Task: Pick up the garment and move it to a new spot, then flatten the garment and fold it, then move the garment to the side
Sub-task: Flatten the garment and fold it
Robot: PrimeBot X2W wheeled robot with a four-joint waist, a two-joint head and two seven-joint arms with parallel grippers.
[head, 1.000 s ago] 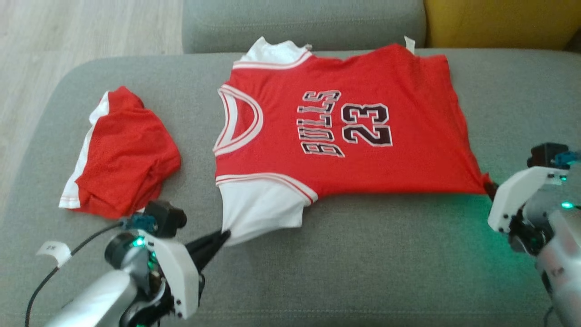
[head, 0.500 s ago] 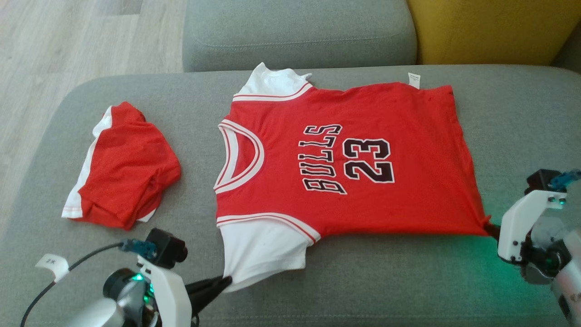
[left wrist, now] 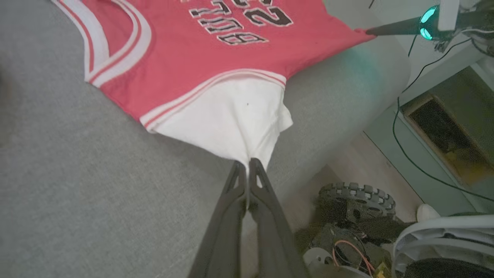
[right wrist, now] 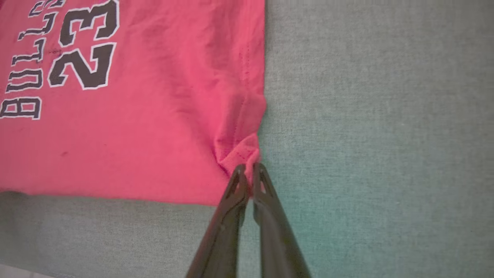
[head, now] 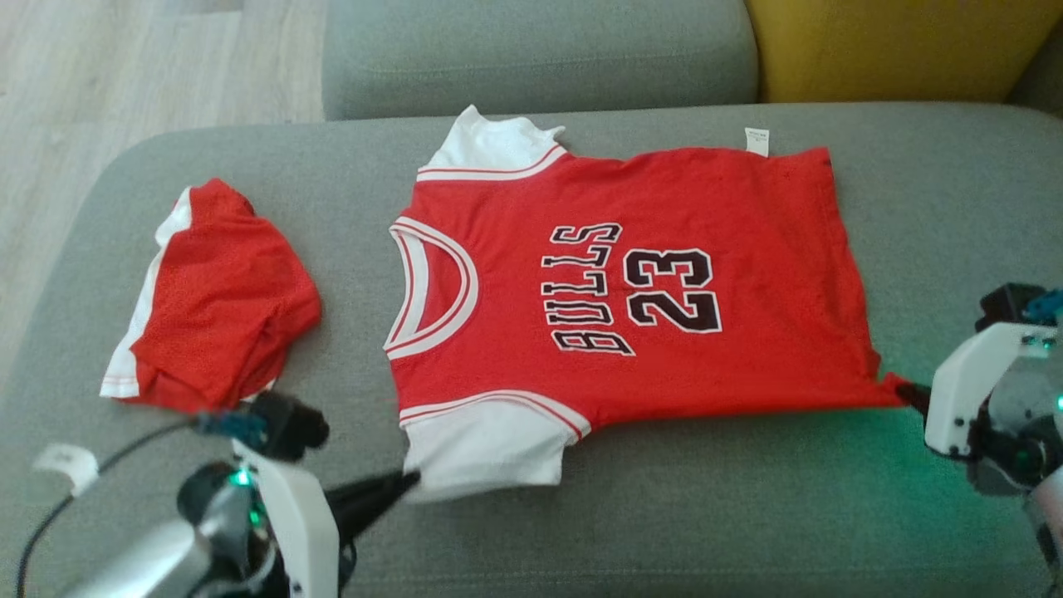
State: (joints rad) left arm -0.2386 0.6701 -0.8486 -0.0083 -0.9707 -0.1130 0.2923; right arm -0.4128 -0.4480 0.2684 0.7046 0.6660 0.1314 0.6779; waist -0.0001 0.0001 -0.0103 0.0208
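RED JERSEY HELD AT TWO CORNERS: A red Bulls No. 23 jersey (head: pixel 631 282) lies print-up and spread nearly flat across the middle of a grey sofa seat (head: pixel 664 523). Its long axis runs left to right, with the white-trimmed neckline pointing left and the hem right. One white sleeve lies at the jersey's far-left corner, the other at its near-left.

The left gripper (head: pixel 411 482) reaches in low from the near-left, dark fingers angled right and away. It is clamped on the near edge of the near sleeve, and the cloth is drawn to a point at the fingertips. The right gripper (head: pixel 907 389) comes in from the right edge, fingers pointing left. It is pinched tight on the near-right hem corner, where the fabric bunches. Both wrists sit close to the cushion, with a green glow beside each.

A folded red-and-white mesh garment (head: pixel 216 307) rests on the seat to the left, apart from the jersey. A yellow cushion (head: pixel 897 46) sits at far right, and wood floor (head: pixel 100 75) shows at far left.
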